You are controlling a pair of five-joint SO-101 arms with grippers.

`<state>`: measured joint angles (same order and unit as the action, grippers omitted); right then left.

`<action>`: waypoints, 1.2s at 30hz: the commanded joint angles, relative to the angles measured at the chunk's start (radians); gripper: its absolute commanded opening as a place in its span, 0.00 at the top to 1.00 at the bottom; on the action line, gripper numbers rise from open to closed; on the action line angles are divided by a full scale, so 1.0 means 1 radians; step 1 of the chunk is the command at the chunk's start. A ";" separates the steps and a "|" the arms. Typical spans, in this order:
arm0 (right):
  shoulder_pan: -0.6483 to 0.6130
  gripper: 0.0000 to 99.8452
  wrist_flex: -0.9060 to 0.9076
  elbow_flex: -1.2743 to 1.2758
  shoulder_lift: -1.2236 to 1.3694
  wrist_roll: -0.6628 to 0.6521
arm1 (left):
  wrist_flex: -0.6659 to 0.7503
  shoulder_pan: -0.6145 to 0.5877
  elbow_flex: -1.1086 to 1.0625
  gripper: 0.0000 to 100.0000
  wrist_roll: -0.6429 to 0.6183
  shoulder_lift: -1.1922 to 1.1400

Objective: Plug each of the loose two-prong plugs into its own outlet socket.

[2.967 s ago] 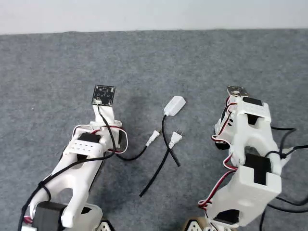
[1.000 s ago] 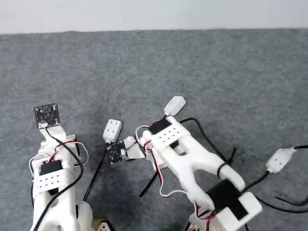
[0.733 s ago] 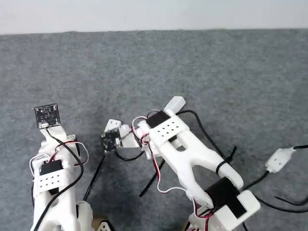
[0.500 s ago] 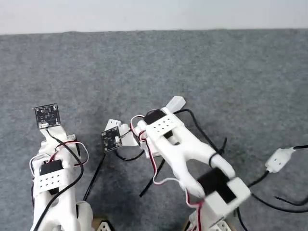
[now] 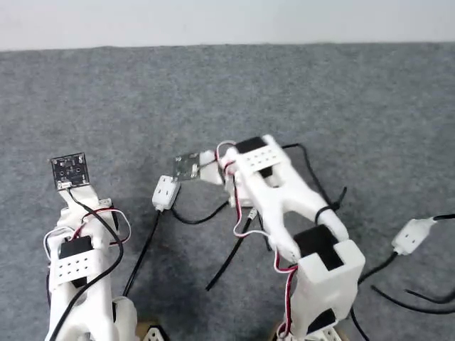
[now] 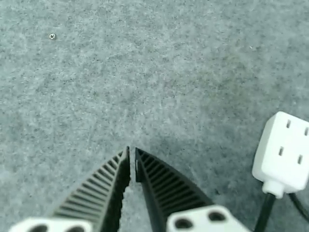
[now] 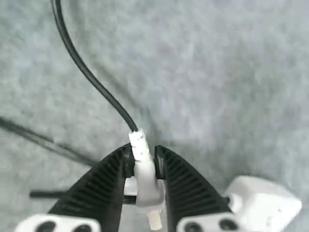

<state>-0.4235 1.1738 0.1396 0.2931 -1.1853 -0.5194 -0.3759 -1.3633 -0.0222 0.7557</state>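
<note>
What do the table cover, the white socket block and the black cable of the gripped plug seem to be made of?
The table cover looks like grey felt or short carpet: matte, fuzzy, speckled. The socket block is likely hard plastic: white, smooth, with moulded slots. The cable from the plug is probably sheathed in rubber or vinyl: black, smooth, softly curved.

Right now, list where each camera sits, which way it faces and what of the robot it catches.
High view: fixed above the table, looking down; left arm and right arm both show.
Left wrist view: on the left arm, facing down at the table past its shut left gripper, a socket beside it.
Right wrist view: on the right arm, facing down past the right gripper, shut on a plug.
Shared: that socket also lies in the high view.
</note>
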 commanded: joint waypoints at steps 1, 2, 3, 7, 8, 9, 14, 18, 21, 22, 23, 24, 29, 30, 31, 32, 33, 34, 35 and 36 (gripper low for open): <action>0.065 0.99 0.160 -0.144 -0.096 0.020 | 0.021 -0.006 0.051 0.98 0.011 -0.005; 0.087 0.99 0.206 -0.166 -0.110 0.020 | 0.021 -0.006 0.051 0.98 0.011 -0.005; 0.107 0.99 0.248 -0.184 -0.124 0.020 | 0.021 -0.006 0.051 0.98 0.011 -0.005; 0.217 0.99 0.383 -0.226 -0.189 0.020 | 0.021 -0.006 0.051 0.98 0.011 -0.005; 0.254 0.99 0.401 -0.230 -0.209 0.018 | 0.021 -0.006 0.051 0.98 0.011 -0.005; 0.294 0.99 0.410 -0.230 -0.232 0.017 | 0.021 -0.006 0.051 0.98 0.011 -0.005; 0.479 0.99 0.409 -0.224 -0.292 0.006 | 0.021 -0.005 0.051 0.98 0.011 -0.005; 0.549 0.99 0.400 -0.163 -0.246 0.049 | 0.020 -0.005 0.051 0.98 0.011 -0.005; 0.573 0.99 0.343 -0.054 -0.194 0.072 | 0.018 -0.005 0.051 0.98 0.011 -0.005; 0.578 0.98 0.317 -0.017 -0.176 0.058 | 0.018 -0.005 0.051 0.98 0.011 -0.005; 0.585 0.97 0.283 0.015 -0.157 0.037 | 0.018 -0.003 0.051 0.98 0.011 -0.005; 0.590 0.95 0.249 0.041 -0.145 0.021 | 0.018 -0.002 0.051 0.98 0.011 -0.005; 0.591 0.87 0.209 0.060 -0.119 0.014 | 0.018 -0.002 0.051 0.98 0.011 -0.005; 0.591 0.87 0.209 0.058 -0.120 0.014 | 0.018 -0.003 0.051 0.98 0.011 -0.005; 0.591 0.87 0.209 0.054 -0.124 0.012 | 0.018 -0.003 0.051 0.98 0.011 -0.005; 0.591 0.86 0.209 0.046 -0.130 0.012 | 0.018 -0.003 0.051 0.98 0.011 -0.005; 0.591 0.86 0.209 0.041 -0.136 0.012 | 0.018 -0.003 0.051 0.98 0.011 -0.005; 0.593 0.86 0.209 0.038 -0.143 0.012 | 0.018 -0.003 0.051 0.98 0.011 -0.005; 0.595 0.86 0.209 0.035 -0.153 0.012 | 0.018 -0.003 0.051 0.98 0.011 -0.005; 0.595 0.87 0.211 0.035 -0.165 0.012 | 0.018 -0.003 0.051 0.98 0.011 -0.005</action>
<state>0.1580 1.3932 0.2056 0.1857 -1.1607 -0.5194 -0.3759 -1.3633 -0.0222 0.7557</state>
